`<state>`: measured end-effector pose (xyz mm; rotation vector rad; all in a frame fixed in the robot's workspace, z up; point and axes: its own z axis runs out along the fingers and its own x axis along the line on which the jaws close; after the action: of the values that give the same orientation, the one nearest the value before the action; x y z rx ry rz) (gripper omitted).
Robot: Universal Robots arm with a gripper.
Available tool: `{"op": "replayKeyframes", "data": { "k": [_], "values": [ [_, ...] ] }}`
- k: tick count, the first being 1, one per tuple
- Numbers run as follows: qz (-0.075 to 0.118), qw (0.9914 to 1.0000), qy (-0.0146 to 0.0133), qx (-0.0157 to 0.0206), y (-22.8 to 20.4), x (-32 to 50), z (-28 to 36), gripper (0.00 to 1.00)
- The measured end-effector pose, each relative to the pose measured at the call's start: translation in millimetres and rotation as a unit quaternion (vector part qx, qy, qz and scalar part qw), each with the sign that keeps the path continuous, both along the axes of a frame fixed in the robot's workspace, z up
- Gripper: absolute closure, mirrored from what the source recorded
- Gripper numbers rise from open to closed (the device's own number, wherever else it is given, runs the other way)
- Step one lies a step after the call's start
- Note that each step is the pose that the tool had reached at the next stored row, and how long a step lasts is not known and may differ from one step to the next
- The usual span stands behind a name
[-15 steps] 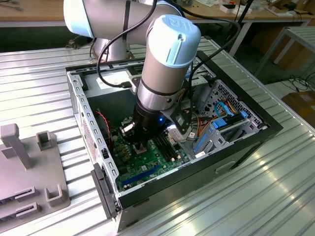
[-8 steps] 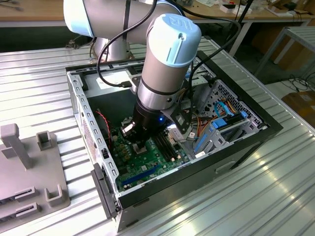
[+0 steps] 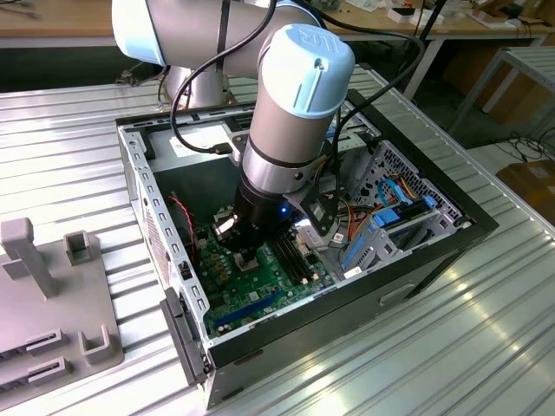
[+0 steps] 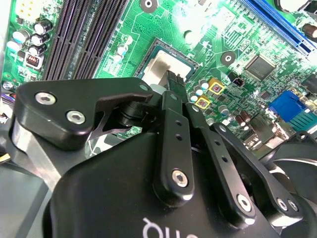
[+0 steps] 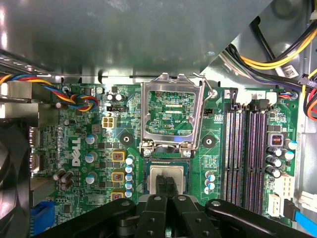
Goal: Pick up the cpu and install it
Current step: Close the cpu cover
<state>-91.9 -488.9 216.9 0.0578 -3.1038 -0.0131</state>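
The cpu (image 5: 181,178) is a pale silver square lying flat in the board's socket, also seen in the second wrist view (image 4: 159,65). The socket's metal frame (image 5: 172,111) is flipped open and stands up beside it. My gripper (image 5: 167,184) has its two narrow black fingers pressed together, shut, with the tips over the middle of the cpu (image 4: 176,82); whether they touch it I cannot tell. In the exterior view the gripper (image 3: 245,258) reaches down into the open computer case (image 3: 139,165) above the green motherboard (image 3: 260,290).
Dark memory slots (image 5: 247,144) run beside the socket. Bundled coloured cables (image 5: 74,96) and yellow-black wires (image 5: 277,54) hang near the case walls. A drive cage with blue cables (image 3: 390,217) fills the case's far side. A grey fixture (image 3: 52,295) sits on the ribbed metal table.
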Motion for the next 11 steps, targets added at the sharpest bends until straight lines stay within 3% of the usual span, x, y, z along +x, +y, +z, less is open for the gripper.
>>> {"op": "replayKeyframes", "data": {
  "k": [6, 11],
  "values": [
    [0.0, 1.0, 0.0, 0.0001, 0.0, 0.4, -0.1, 0.88],
    [0.008, 0.99997, 0.0, 0.0008, 0.0, 12.2, 0.0, 0.88]
  ]
}}
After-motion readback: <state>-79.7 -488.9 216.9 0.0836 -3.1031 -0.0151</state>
